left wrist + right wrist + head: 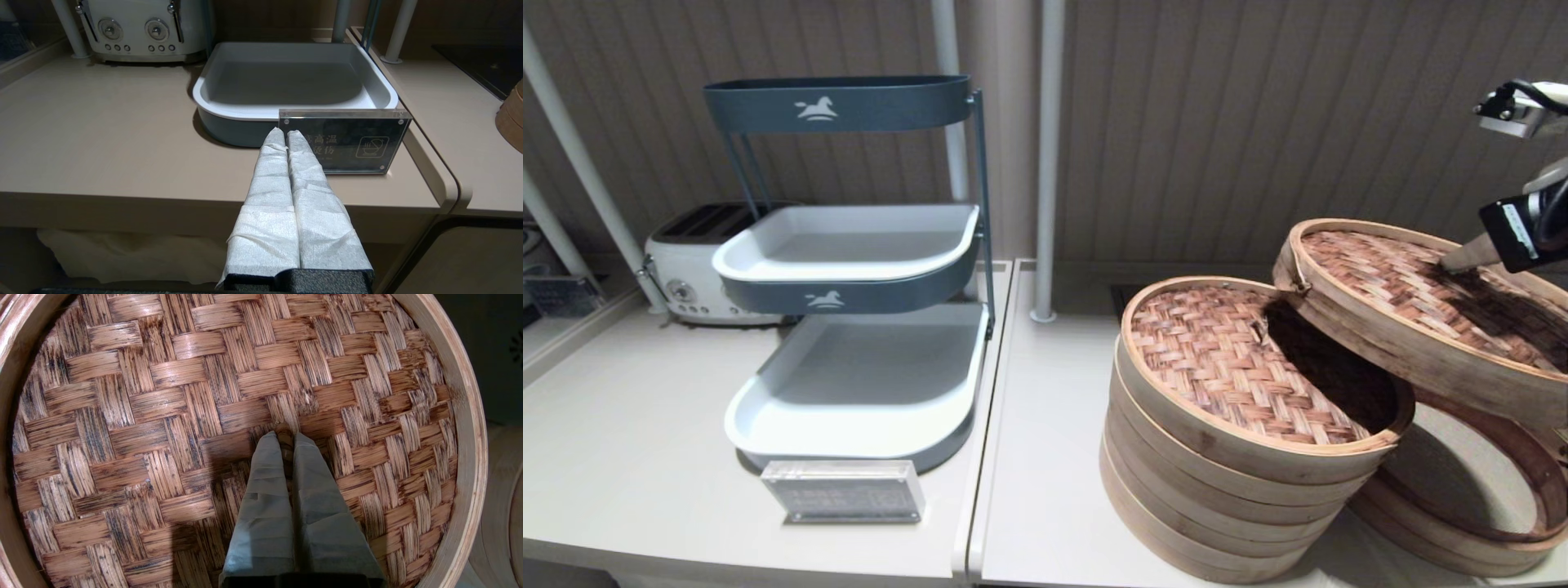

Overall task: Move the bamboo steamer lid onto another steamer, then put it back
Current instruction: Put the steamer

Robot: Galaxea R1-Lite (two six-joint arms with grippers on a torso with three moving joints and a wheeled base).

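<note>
In the head view, a pale beige counter [1045, 457] runs under a ribbed brown wall with white poles. At the left stands a white toaster [690, 273] behind a blue-grey three-tier tray rack [849, 269], with a clear acrylic sign [843, 490] in front of it. At the right sits the tall stack of bamboo rings, another steamer [1217, 490], topped by its own woven lid. Beside it, further right, a low steamer [1478, 498] with a dark inner rim and pale floor lies uncovered. The bamboo steamer lid [1405, 314] hangs tilted in the air above both, its lower edge overlapping the tall stack's rim. The right gripper [1454, 263] reaches in from the right edge and meets the woven top near its centre.

In the left wrist view, the left gripper [286, 136] hangs in front of the counter edge, its white-wrapped fingers pressed together on nothing, pointing toward the sign and the lowest tray [376, 96].

In the right wrist view, the right gripper's fingers [265, 490] are pinched tight on the small dark handle at the centre of the lid, whose reddish weave and pale band rim fill the frame.
</note>
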